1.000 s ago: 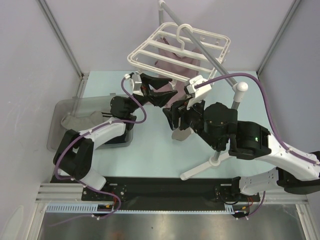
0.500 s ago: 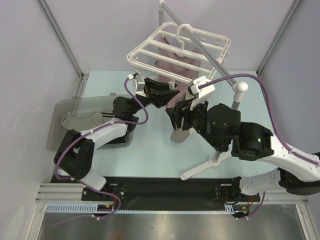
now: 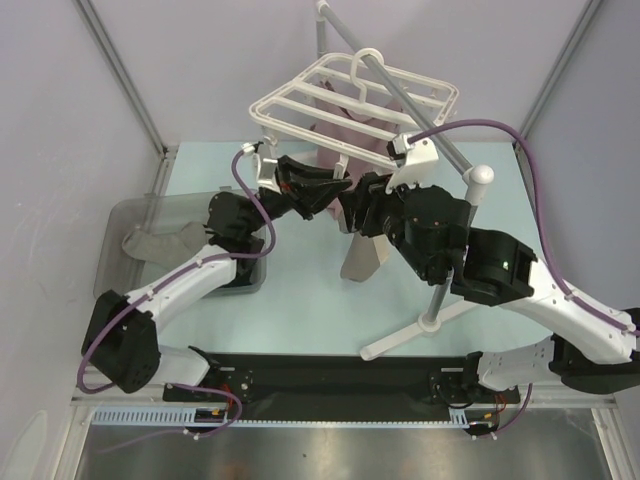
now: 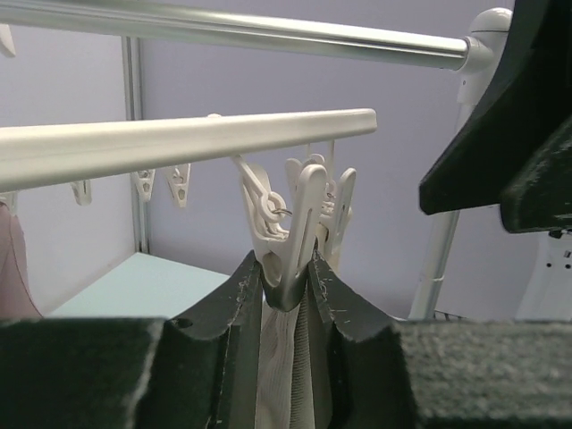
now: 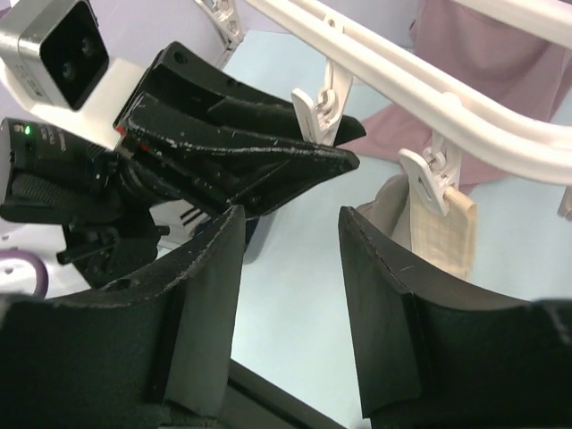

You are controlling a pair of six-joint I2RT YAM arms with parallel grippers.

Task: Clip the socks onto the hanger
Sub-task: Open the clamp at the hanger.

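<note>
The hanger [image 3: 283,90] hangs over the surface's [image 3: 300,310] 12 o'clock edge; under its near rim the left fingers [image 4: 223,322] are clenched on a clip [image 4: 302,214], bare surface open toward 6 o'clock. The right fingers [image 5: 206,304] stand spread on nothing (sock just beside the 3 o'clock one). The sock hangs from the clip next to the one between the left fingers.

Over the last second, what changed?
Both arms reached farther toward the hanger. The left gripper closed on a clip. The right gripper, open, moved up beside the hanging sock. That sock and the grey sock in the tray stayed put.
</note>
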